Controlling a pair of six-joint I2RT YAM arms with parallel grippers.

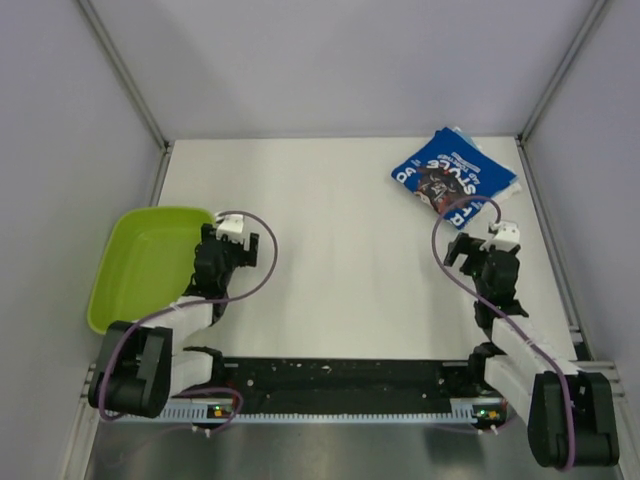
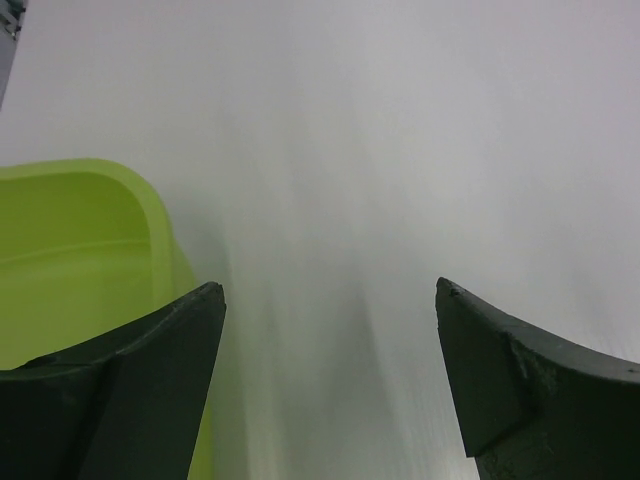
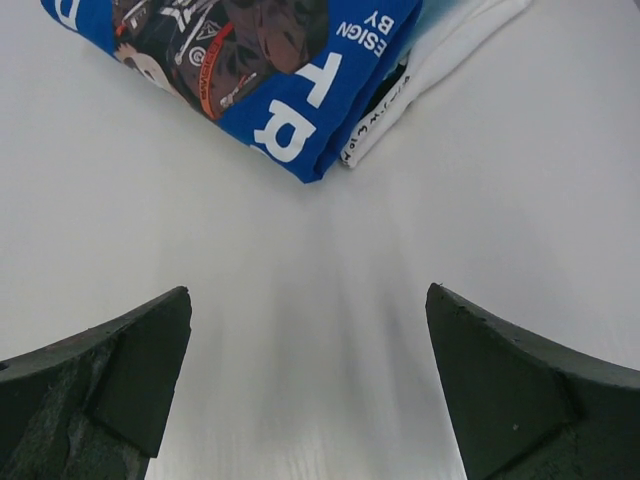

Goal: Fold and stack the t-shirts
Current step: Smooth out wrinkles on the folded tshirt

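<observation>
A folded royal blue t-shirt (image 1: 452,172) with white lettering and a dark print lies at the back right of the table. It also shows at the top of the right wrist view (image 3: 250,70). A paler teal and white cloth (image 3: 445,45) peeks out from under its right edge, and its lighter edge (image 1: 472,140) shows from above. My right gripper (image 1: 478,250) is open and empty over bare table, just in front of the stack (image 3: 308,292). My left gripper (image 1: 228,238) is open and empty beside the tub (image 2: 330,290).
A lime-green plastic tub (image 1: 140,260) stands at the left edge of the table, and its rim (image 2: 150,215) lies just left of my left fingers. Grey walls with metal rails enclose the white table (image 1: 340,250) on three sides.
</observation>
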